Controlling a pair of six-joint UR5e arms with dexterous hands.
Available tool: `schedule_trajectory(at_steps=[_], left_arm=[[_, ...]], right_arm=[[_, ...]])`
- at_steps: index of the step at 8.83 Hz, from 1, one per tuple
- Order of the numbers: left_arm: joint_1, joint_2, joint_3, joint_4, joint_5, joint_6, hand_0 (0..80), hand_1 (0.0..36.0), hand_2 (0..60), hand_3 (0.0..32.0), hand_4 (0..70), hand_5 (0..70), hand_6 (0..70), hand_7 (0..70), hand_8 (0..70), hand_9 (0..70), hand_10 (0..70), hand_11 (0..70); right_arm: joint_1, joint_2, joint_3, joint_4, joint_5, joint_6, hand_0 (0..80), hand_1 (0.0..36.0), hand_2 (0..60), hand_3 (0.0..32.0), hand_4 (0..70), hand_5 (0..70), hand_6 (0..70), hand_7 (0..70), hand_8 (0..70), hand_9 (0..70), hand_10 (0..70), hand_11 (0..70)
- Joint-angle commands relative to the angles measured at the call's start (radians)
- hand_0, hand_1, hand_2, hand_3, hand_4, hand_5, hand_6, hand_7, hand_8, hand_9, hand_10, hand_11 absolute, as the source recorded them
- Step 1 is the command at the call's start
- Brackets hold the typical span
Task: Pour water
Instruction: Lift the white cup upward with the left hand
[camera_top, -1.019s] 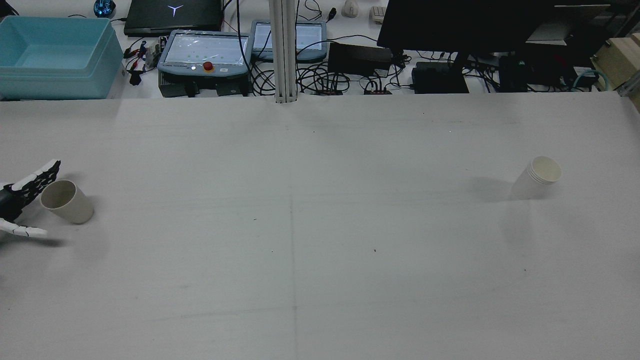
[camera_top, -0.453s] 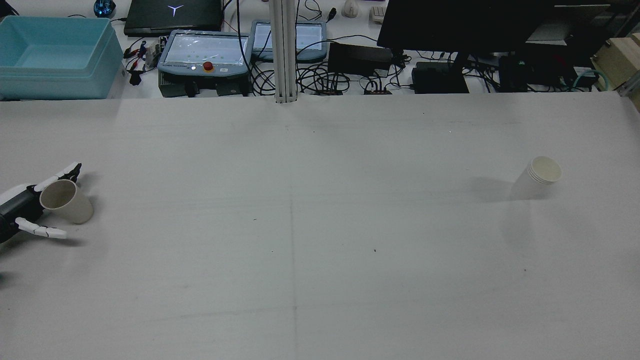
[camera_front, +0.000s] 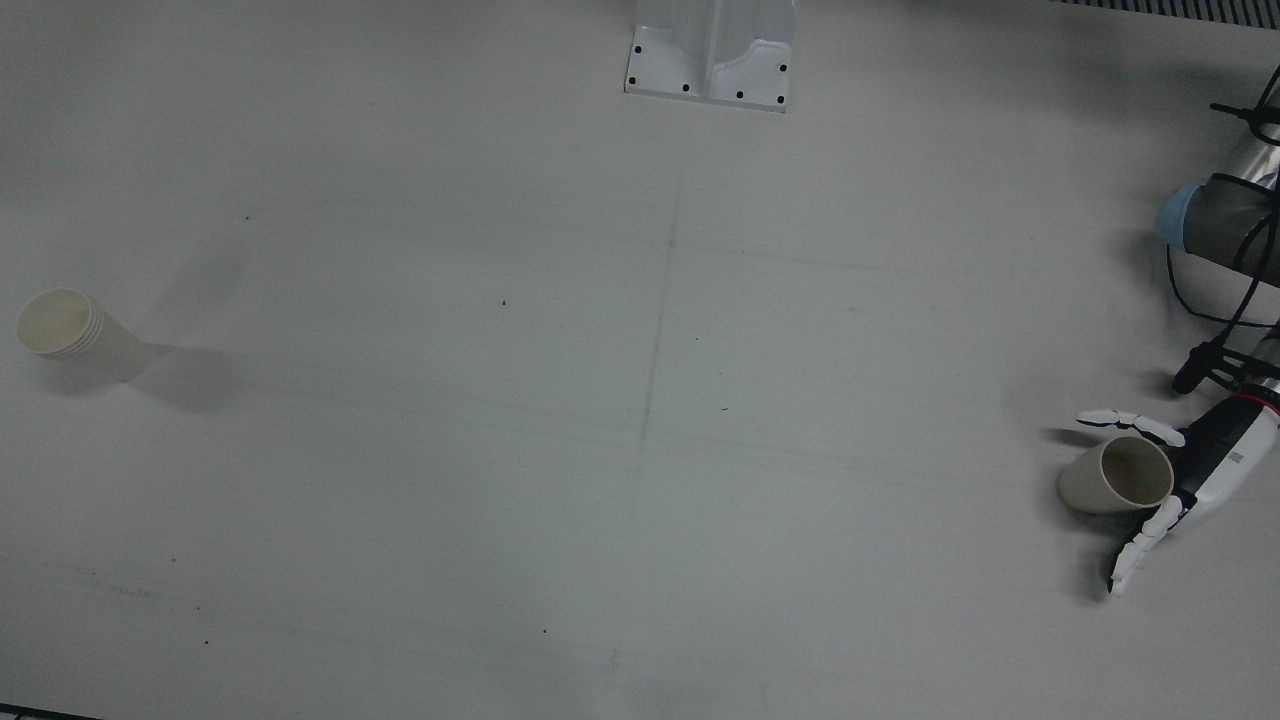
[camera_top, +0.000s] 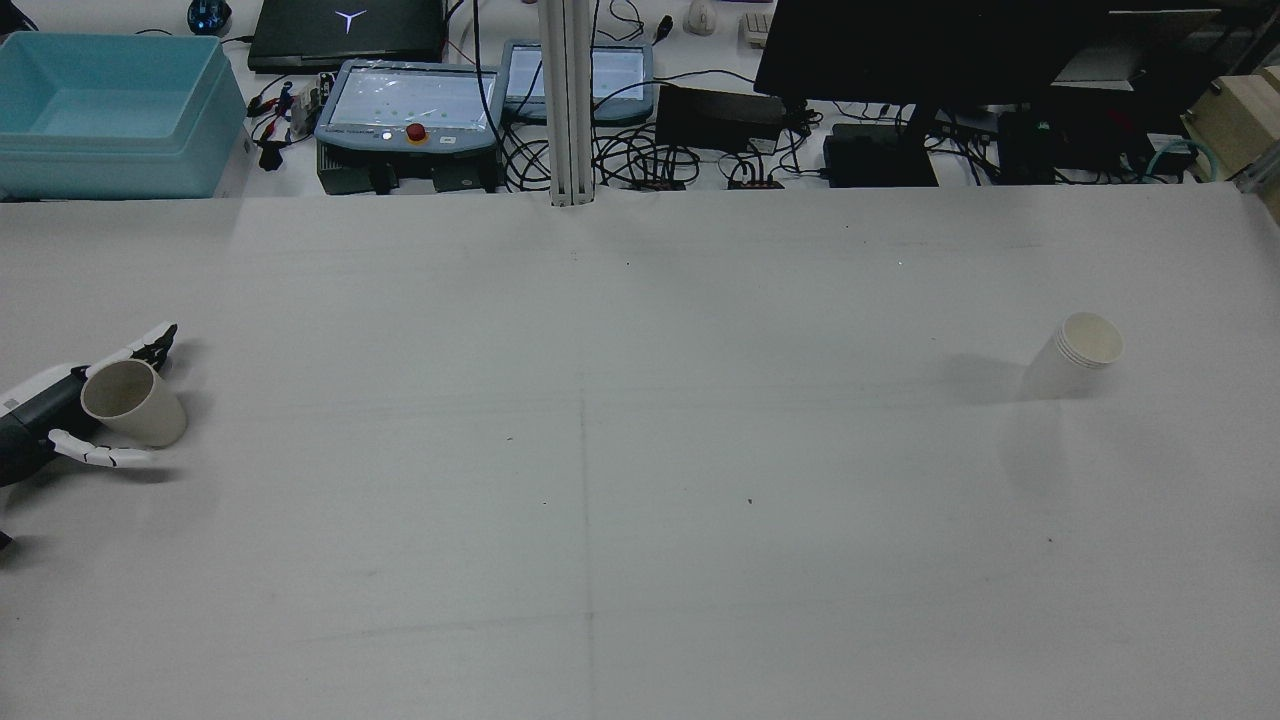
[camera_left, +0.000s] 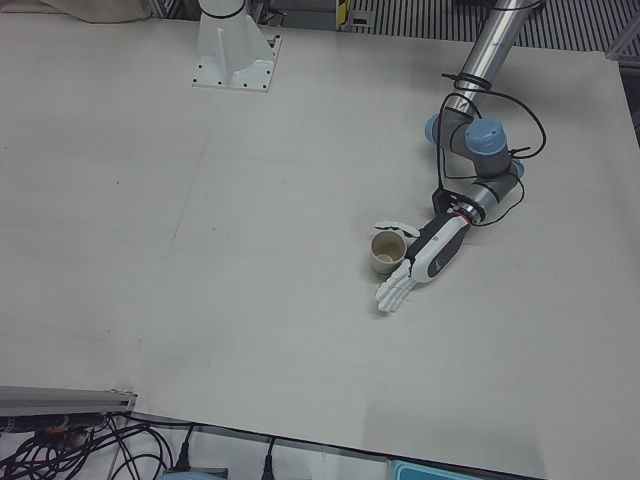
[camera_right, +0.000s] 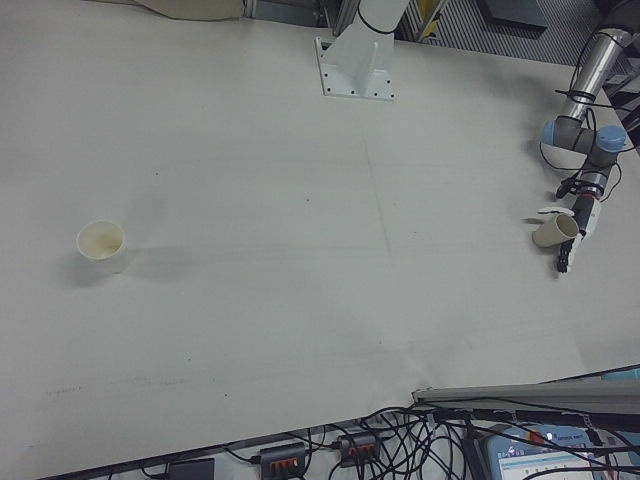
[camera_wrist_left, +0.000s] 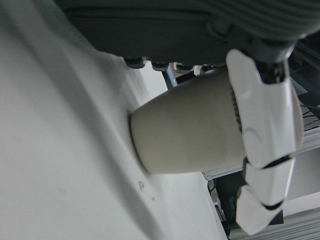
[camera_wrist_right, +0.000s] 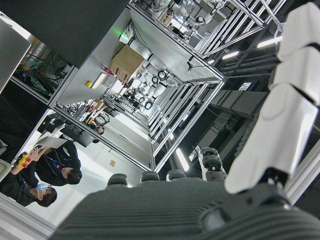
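Note:
A beige paper cup (camera_top: 135, 405) stands on the left part of the table; it also shows in the front view (camera_front: 1115, 478), the left-front view (camera_left: 386, 252), the right-front view (camera_right: 548, 233) and, close up, the left hand view (camera_wrist_left: 190, 125). My left hand (camera_top: 40, 412) is open, with the cup between its spread fingers and thumb; it also shows in the front view (camera_front: 1215, 465) and the left-front view (camera_left: 430, 255). A stack of white paper cups (camera_top: 1082, 355) stands far off on the right (camera_front: 65, 328). My right hand (camera_wrist_right: 200, 210) shows only in its own view, open and facing the ceiling.
Beyond the table's far edge are a light blue bin (camera_top: 110, 110), two teach pendants (camera_top: 410, 110), cables and a dark monitor (camera_top: 930, 50). A white post base (camera_front: 710, 60) stands mid-table on the robot's side. The left arm's elbow (camera_left: 480, 140) hangs above the table.
My left hand has moved forward around the beige cup, and its thumb has come closer to the cup's side. Both cups stay where they were.

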Motion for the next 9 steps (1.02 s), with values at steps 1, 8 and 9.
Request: schedule_trajectory(at_steps=[1,8,9], left_arm=[[-0.002,0.003,0.003,0.006,0.000,-0.014,55.1,28.3,35.2,0.0,18.0,4.4,0.0,0.0,0.0,0.0,1.1,4.2],[-0.008,0.009,-0.061,0.145,0.003,-0.200,53.8,35.4,60.0,0.0,36.3,49.2,0.3,2.9,0.0,0.0,3.4,7.2],[-0.015,0.013,-0.131,0.187,0.003,-0.227,54.6,35.6,60.0,0.0,35.7,49.5,0.2,2.7,0.0,0.0,3.3,7.1]], right_arm=[[0.000,0.000,0.000,0.002,0.000,0.000,46.6,13.6,12.0,7.6,3.0,0.0,0.0,0.0,0.0,0.0,0.0,0.0],[-0.005,0.005,0.000,-0.002,0.002,0.000,47.1,14.6,13.2,6.6,3.8,0.0,0.0,0.0,0.0,0.0,0.0,0.0],[-0.055,0.005,-0.024,0.002,0.026,-0.001,47.1,14.9,14.5,5.8,3.7,0.0,0.0,0.0,0.0,0.0,0.0,0.0]])
